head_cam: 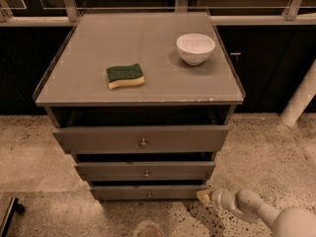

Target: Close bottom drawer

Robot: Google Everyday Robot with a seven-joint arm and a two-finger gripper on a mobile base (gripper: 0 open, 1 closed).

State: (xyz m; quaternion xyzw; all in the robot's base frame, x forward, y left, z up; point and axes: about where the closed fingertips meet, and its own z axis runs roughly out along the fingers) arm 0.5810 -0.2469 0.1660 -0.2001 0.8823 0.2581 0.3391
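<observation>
1. At the foot of the cabinet (148, 53), the bottom drawer (123, 192) stood slightly out, with the gripper (204, 196) at its right front corner; how wide it was set could not be told.
2. Pushing so far off-centre might have skewed and jammed the drawer.
3. A glancing contact might have slipped past the corner.

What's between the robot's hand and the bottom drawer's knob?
Nothing: that stretch is bare. In the camera view the gripper is by the right end of the bottom drawer, and its knob sits mid-front.
</observation>
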